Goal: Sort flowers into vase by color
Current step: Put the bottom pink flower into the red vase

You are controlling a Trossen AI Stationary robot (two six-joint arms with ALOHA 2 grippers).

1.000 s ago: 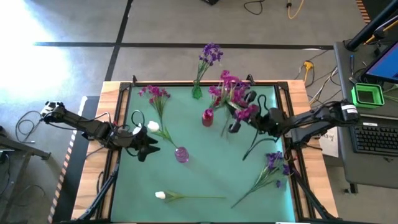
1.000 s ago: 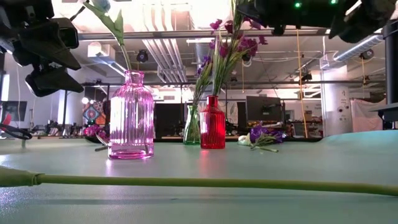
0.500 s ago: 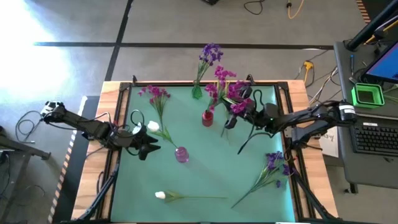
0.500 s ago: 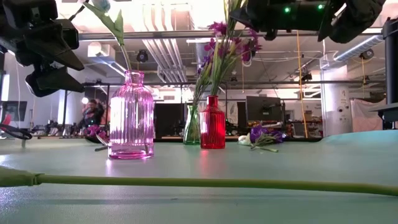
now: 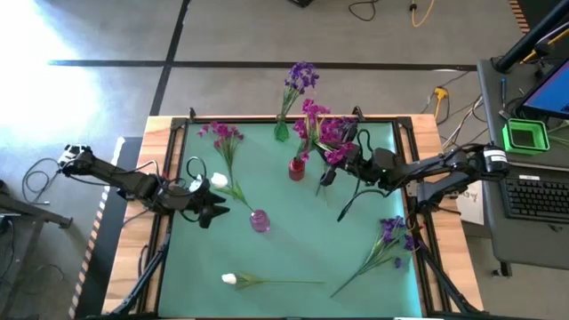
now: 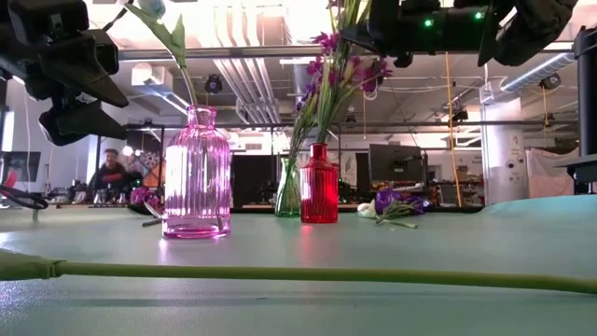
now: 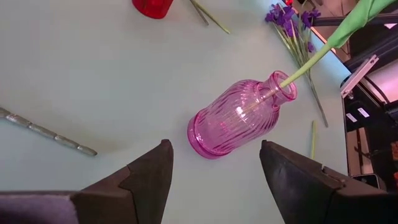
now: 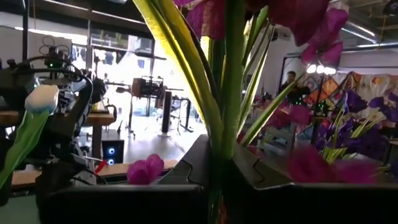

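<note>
The right gripper was clamped on a magenta flower above the red vase. The left gripper hovered open-fingered and empty beside the pink vase.

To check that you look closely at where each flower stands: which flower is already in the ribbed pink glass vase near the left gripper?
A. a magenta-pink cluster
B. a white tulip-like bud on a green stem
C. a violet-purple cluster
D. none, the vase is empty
B: in the high view a white tulip-like bud leans out of the ribbed pink glass vase, and the left wrist view shows its green stem entering the vase's mouth.
</note>
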